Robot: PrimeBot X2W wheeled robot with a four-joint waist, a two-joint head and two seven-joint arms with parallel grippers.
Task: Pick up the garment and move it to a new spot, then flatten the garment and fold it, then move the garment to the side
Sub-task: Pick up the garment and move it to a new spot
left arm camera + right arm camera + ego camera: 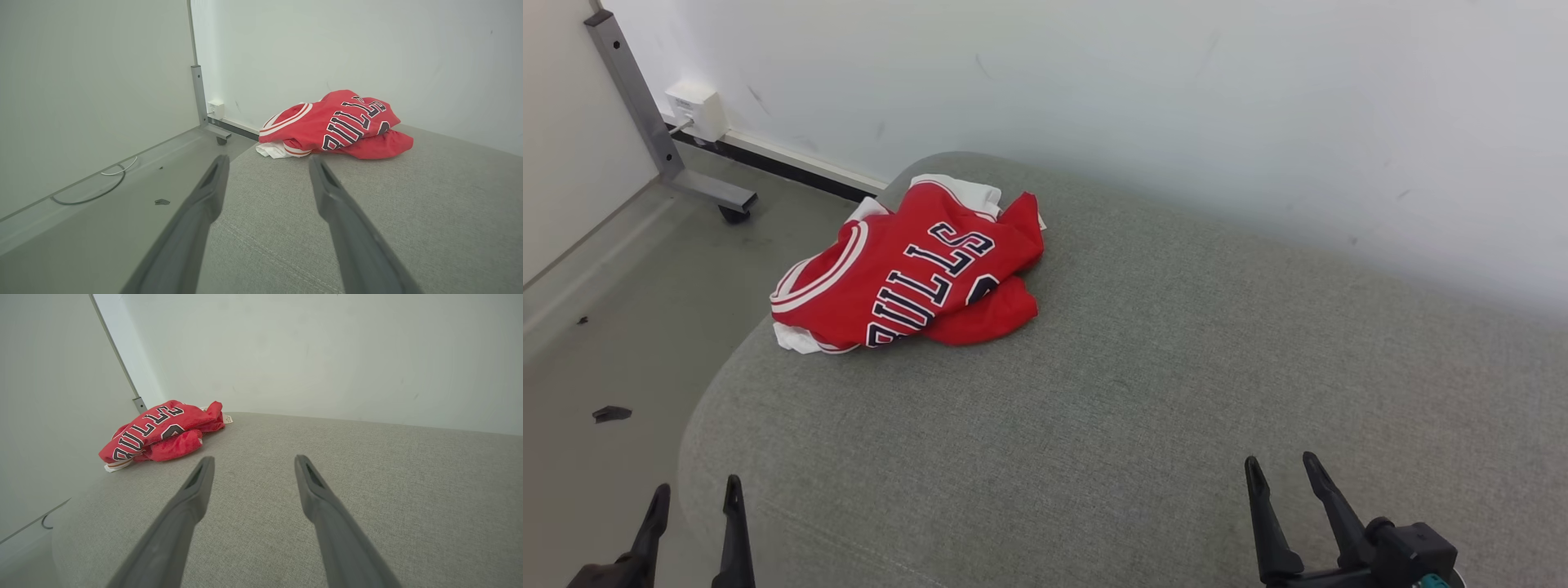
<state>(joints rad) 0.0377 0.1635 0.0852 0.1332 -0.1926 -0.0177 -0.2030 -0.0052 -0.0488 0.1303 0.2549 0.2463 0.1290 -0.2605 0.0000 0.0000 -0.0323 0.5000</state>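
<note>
My left gripper (698, 487) and right gripper (1281, 460) stand apart, empty, near the front edge of the cushion (1143, 367), and the crumpled jersey (907, 269) at its far left corner looks light, limp and slippery, so I'd pinch the collar trim (832, 263).

Bare lab-type rm, white wall (1176, 82), grey floor (621, 310), wheeled metal frame (626, 82)

Red jersey (907, 269) reads "BULLS" — dark letters (white-edged).
</note>
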